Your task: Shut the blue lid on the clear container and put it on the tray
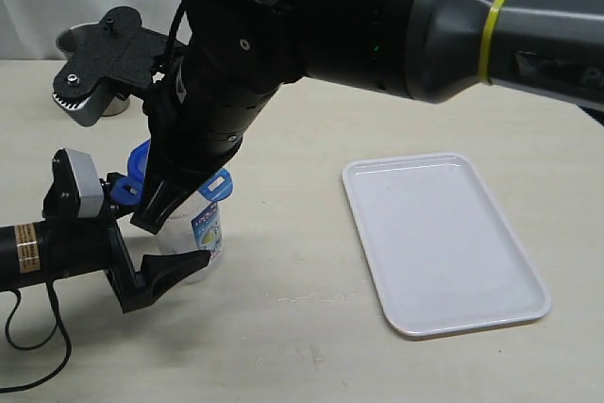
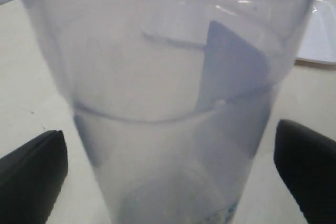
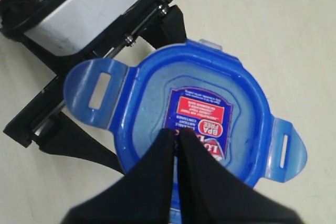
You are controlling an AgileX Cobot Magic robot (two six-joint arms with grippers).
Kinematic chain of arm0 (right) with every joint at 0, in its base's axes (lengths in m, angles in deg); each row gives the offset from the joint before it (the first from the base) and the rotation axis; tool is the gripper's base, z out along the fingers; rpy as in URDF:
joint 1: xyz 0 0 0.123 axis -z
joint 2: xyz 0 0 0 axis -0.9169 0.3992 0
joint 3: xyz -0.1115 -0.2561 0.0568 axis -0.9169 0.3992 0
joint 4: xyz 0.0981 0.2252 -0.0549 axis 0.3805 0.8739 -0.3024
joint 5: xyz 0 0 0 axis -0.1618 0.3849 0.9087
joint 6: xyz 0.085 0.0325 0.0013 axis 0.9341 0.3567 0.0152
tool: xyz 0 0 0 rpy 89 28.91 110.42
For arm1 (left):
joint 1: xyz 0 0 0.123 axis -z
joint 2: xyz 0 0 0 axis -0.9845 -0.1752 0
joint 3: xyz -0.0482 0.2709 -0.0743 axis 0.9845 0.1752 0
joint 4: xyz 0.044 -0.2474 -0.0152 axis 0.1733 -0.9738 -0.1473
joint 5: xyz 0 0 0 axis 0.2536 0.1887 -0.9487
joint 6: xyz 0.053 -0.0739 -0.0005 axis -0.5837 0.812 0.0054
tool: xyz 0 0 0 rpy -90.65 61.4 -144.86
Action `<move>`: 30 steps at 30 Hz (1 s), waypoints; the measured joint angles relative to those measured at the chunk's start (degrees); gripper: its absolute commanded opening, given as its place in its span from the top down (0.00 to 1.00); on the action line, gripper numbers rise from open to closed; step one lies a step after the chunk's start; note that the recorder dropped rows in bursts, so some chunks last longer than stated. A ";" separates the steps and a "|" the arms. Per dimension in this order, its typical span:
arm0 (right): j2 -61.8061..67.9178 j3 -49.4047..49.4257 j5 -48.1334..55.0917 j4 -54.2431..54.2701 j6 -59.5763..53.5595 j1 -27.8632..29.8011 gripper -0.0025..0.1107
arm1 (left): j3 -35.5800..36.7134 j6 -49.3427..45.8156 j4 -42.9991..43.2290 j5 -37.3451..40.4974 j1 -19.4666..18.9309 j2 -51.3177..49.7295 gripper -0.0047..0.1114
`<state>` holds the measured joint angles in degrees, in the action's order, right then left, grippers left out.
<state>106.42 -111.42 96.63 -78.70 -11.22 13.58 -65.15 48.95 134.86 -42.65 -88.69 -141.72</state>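
The clear container (image 1: 203, 233) stands upright on the table at the left, with its printed label facing front. It fills the left wrist view (image 2: 173, 103). My left gripper (image 1: 189, 244) (image 2: 170, 177) is open, with one finger (image 2: 34, 177) on each side of the container's lower part. The blue lid (image 1: 215, 186) (image 3: 152, 87) sits on top of the container, its flaps sticking out sideways. My right gripper (image 1: 165, 197) (image 3: 176, 132) reaches across from the right. It is shut, and its tips rest on the lid's sticker (image 3: 202, 111). The white tray (image 1: 444, 243) lies flat to the right.
A grey steel cup (image 1: 68, 41) stands at the back left, partly hidden behind the right arm's black wrist bracket (image 1: 104, 54). The right arm's bulk hangs over the upper middle of the scene. A corner of the tray (image 2: 320, 40) shows beyond the container.
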 measured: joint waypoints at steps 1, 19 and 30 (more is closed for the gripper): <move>0.00 0.00 0.00 0.00 0.00 0.00 0.94 | 0.00 0.11 0.00 0.00 0.00 0.63 0.05; 0.00 0.00 -0.56 0.00 -0.05 0.00 0.94 | 0.12 5.51 8.63 0.00 -6.94 7.98 0.05; 0.00 0.00 -0.95 0.13 -0.05 0.00 0.94 | 0.12 6.02 18.82 0.47 -9.10 16.75 0.05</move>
<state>106.42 -111.42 95.68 -78.56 -11.27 13.58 -65.03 54.97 153.68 -42.18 -97.79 -124.97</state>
